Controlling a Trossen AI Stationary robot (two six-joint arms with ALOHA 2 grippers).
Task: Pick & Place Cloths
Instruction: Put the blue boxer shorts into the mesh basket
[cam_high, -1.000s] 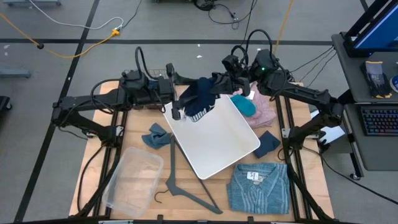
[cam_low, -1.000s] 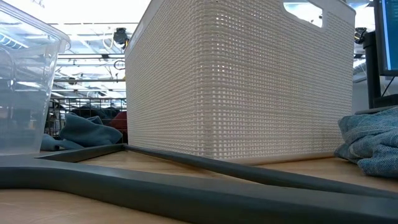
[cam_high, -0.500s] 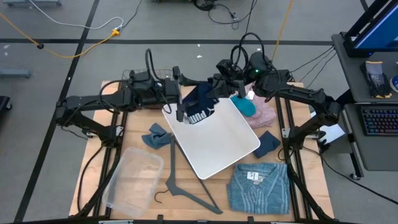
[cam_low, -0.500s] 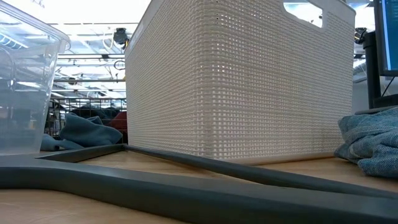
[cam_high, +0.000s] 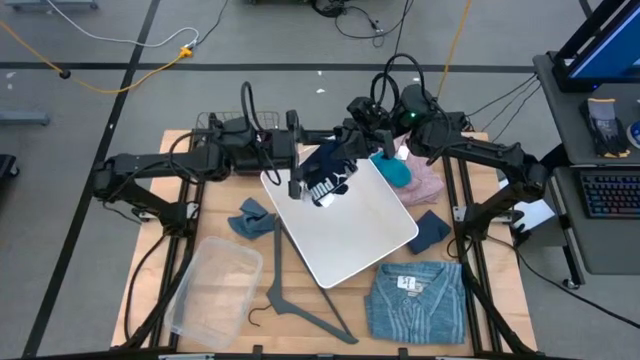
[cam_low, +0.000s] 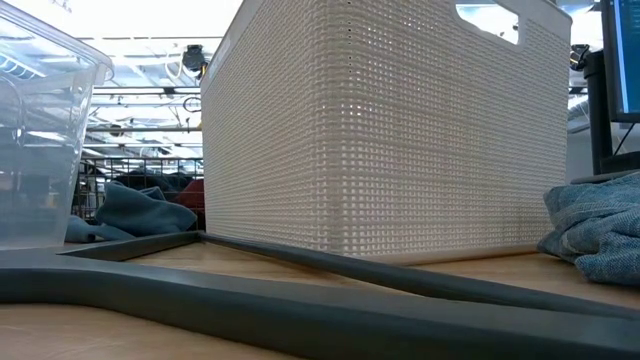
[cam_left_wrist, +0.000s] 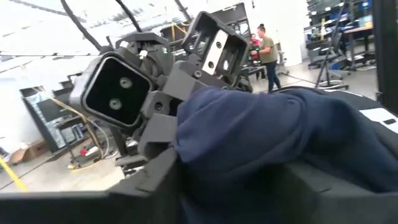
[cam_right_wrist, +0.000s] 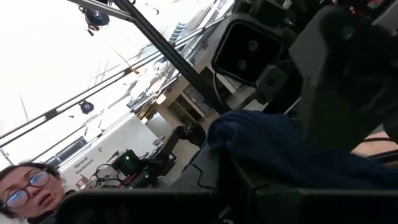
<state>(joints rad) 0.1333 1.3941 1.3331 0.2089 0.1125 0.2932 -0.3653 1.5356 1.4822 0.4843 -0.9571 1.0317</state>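
Both arms meet above the centre-top of the high view, over the far edge of the white basket (cam_high: 350, 225). The navy cloth (cam_high: 325, 170) hangs between them, bunched, with white lettering showing on the part that droops over the basket's upper-left corner. The right gripper (cam_high: 352, 140) is clamped shut on the navy cloth's upper end; the right wrist view shows the dark fabric pinched right at its fingers. The left gripper (cam_high: 298, 165) sits at the cloth's left side; left wrist view is filled with navy fabric lying across the fingers, but whether those fingers are pinching or merely under the cloth I cannot tell. Step in hand, as I judge it: getting this cloth down into the basket. To do it well, the hanging bulk should be carried further toward the basket's middle before release, since it now hangs at the rim and could slide outside. One gripper should let go first so the cloth drops straight. Other cloths wait on the table: teal cloth (cam_high: 392, 168) and pink fleece (cam_high: 428, 178) right of the basket's top, blue striped shirt (cam_high: 415, 300) lower right.
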